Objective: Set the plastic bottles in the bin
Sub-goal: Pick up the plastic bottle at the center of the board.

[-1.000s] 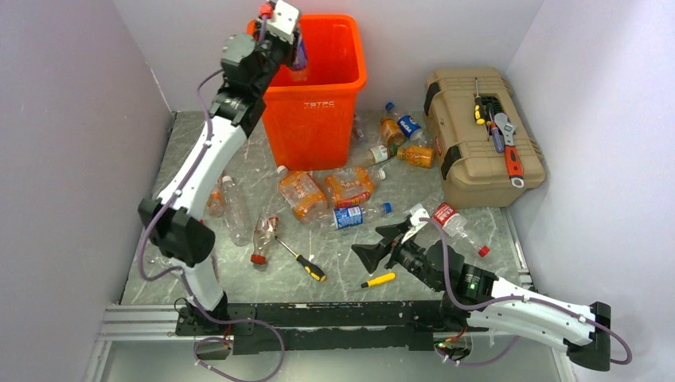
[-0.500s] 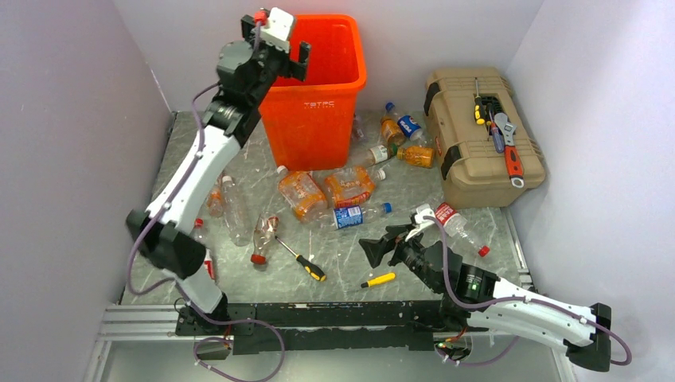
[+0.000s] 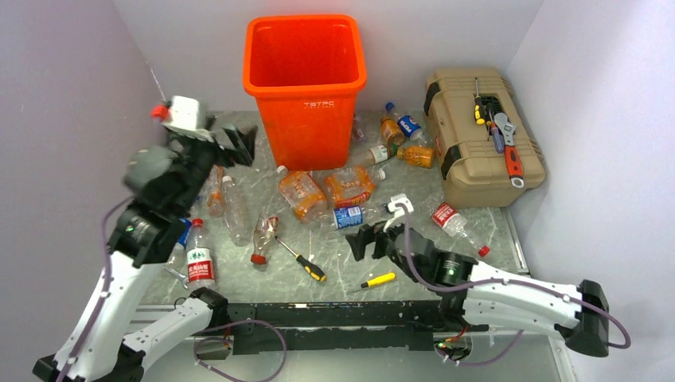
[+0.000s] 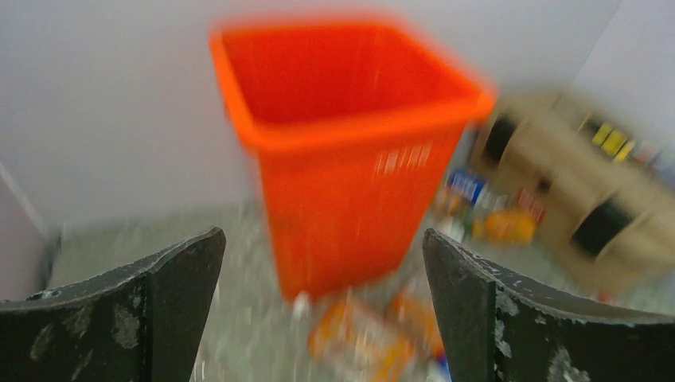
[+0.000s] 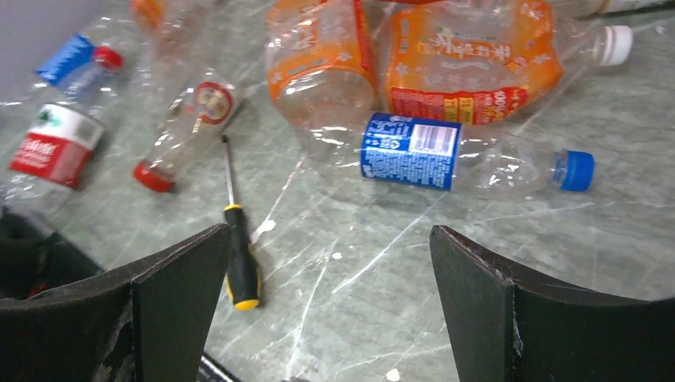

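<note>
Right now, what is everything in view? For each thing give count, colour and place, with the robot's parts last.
plastic drink bottles: a dozen or more, clear or orange with blue, red or orange labels, lying on the table around the bin
square plastic bin: one, bright orange, upright at the back
hard-shell toolbox: one, tan, right of the bin
hand tools: a few, with red, blue or yellow handles, on the toolbox lid
screwdrivers: two, yellow handles, on the table near the front
marbled table: one, grey-green
left gripper: black fingers, open, empty, left of the bin
right gripper: black fingers, open, empty, low over the table's front
</note>
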Robot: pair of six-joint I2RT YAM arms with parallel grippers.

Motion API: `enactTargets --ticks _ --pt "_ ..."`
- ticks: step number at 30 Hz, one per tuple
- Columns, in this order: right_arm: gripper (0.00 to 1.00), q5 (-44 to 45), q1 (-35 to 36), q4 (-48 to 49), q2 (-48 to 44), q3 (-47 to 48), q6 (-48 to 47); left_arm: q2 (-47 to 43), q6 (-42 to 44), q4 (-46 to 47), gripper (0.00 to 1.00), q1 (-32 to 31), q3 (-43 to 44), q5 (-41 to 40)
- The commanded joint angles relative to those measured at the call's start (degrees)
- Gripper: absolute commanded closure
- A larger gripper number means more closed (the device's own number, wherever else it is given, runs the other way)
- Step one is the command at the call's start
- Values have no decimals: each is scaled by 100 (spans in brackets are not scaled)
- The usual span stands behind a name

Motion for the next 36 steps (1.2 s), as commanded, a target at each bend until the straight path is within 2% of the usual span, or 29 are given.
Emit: enactTargets --ticks 1,3,8,14,19,22,28,36 --pt "1 1157 -76 -564 909 730 398 67 -737 -1489 1 22 -1397 -412" --pt "1 1145 -432 -803 1221 841 823 -51 -844 -1305 1 22 -1838 -220" --pt "2 -489 -2133 -443 1208 533 1825 -62 -940 -924 1 22 -2348 245" --pt "2 -853 -2752 151 1441 70 3281 -79 -1173 -952 3 40 -2608 729" --pt "2 -1325 -2919 1219 2154 -473 4701 -266 -1209 -947 4 40 -2716 815" --pt "1 -1597 -2852 1714 2691 -527 5247 -332 -1205 -889 4 42 -2753 833" --pt "1 -1519 -2630 2409 3511 -505 5839 -337 -1210 -862 4 40 -2745 993" --pt "3 -1710 -2460 2792 4868 -143 6438 -329 -1208 -860 4 40 -2758 1009"
